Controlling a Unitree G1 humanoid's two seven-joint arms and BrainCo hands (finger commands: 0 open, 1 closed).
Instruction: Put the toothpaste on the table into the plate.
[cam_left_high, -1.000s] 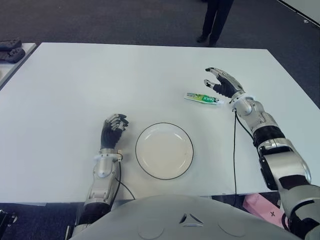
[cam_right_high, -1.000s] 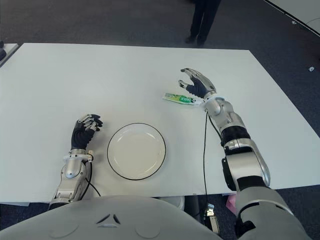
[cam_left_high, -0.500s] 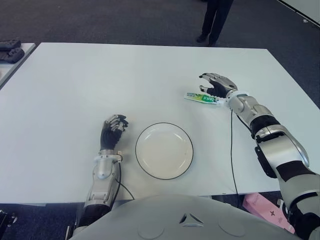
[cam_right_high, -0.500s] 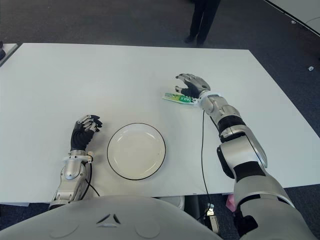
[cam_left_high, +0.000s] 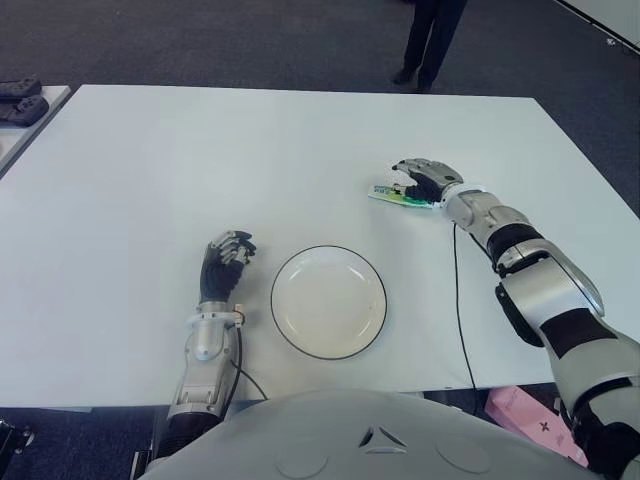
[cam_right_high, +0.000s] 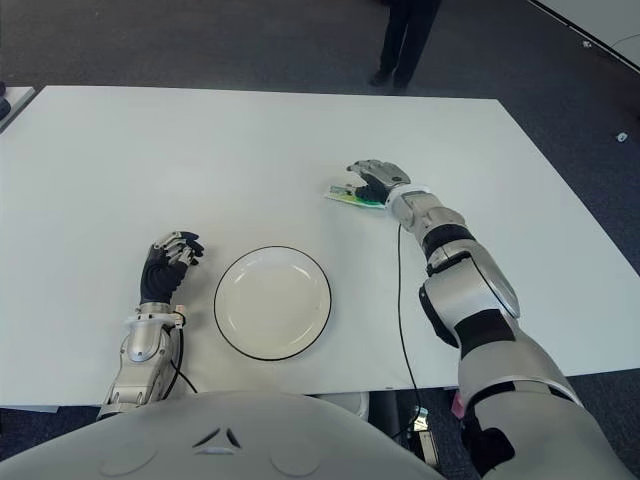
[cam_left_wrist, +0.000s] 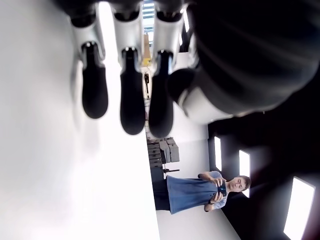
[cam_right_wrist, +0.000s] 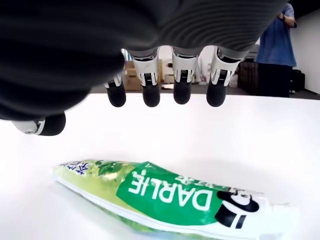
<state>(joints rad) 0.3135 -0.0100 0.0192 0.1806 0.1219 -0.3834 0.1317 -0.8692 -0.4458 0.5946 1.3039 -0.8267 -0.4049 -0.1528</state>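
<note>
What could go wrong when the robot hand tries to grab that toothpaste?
The right robot hand hovers open over the flat green and white toothpaste tube, fingertips not touching it. The tube lies low on the smooth white table, so the fingers might slide it away or pinch only an edge. It could then drop before reaching the round white plate.

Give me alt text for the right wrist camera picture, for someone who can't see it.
A green and white toothpaste tube lies flat on the white table, just under the robot's right hand. The open fingers hang above the tube without touching it. A person in a blue top stands beyond the table's far edge.
</note>
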